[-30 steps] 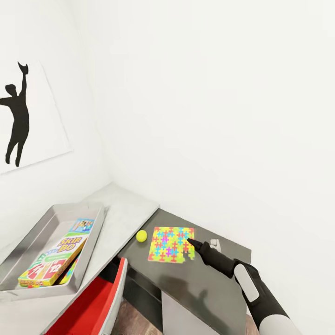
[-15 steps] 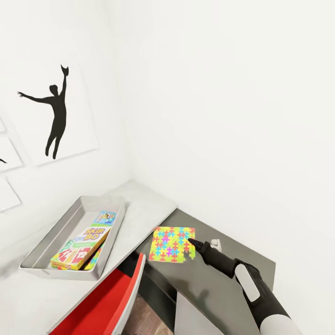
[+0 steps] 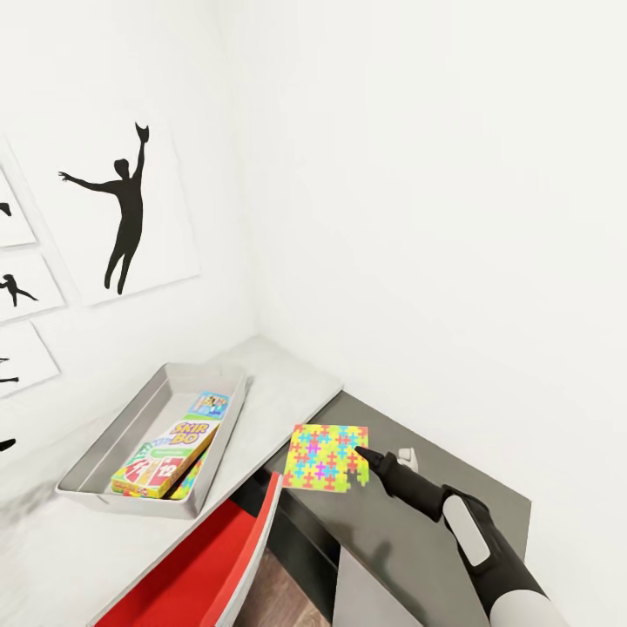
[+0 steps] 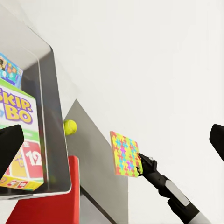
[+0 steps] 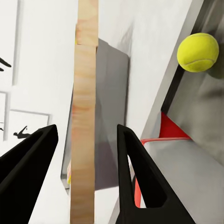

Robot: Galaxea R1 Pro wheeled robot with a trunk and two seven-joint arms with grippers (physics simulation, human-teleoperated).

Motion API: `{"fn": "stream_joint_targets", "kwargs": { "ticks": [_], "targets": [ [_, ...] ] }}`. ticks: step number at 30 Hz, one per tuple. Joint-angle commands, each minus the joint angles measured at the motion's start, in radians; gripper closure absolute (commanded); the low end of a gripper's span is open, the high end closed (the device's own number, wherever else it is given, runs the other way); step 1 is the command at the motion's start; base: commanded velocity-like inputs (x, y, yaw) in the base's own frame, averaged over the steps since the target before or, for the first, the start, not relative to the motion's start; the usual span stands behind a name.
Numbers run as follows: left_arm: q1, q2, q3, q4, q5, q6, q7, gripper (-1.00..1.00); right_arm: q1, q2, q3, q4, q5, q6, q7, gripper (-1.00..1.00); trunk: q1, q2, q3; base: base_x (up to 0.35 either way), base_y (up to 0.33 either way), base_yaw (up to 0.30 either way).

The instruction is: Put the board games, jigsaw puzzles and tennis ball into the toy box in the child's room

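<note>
My right gripper [image 3: 359, 453] is shut on the edge of a bright multicoloured jigsaw puzzle [image 3: 325, 456] and holds it in the air over the dark table [image 3: 453, 514]. In the right wrist view the puzzle's wooden edge [image 5: 85, 116] stands between the two black fingers. The yellow tennis ball [image 4: 70, 127] [image 5: 198, 52] lies on the dark table beneath, hidden behind the puzzle in the head view. The grey toy box [image 3: 104, 435] sits on the pale table and holds a Skip-Bo board game [image 3: 170, 444] and another game box [image 3: 209, 405]. My left gripper [image 4: 112, 144] is open, out of the head view.
A red chair or drawer [image 3: 200, 566] sits below the front of the tables. A small white object [image 3: 405, 455] rests on the dark table behind the right gripper. Silhouette pictures [image 3: 122, 209] hang on the left wall; a bare white wall runs behind.
The camera has swung left, bringing more of the wall pictures into view. The right gripper still holds the puzzle above the dark table, and the puzzle now covers the tennis ball.
</note>
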Motion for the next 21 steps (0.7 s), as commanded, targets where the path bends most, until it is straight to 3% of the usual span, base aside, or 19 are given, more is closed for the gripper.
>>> {"fn": "stream_joint_targets", "kwargs": {
  "ticks": [1, 21],
  "targets": [
    [-0.001, 0.0, -0.002, -0.001, 0.001, 0.011, -0.004, -1.0, -0.001, 0.0, -0.002, 0.0, -0.003, 0.006, 0.001, 1.0, 0.001, -0.002, -0.002, 0.0, 0.0, 0.002],
    [-0.001, -0.002, -0.013, -0.002, 0.0, 0.011, -0.004, -1.0, 0.005, 0.0, 0.0, -0.001, -0.005, -0.052, 0.018, 1.0, 0.001, -0.002, -0.002, 0.0, 0.0, 0.0]
  ]
}}
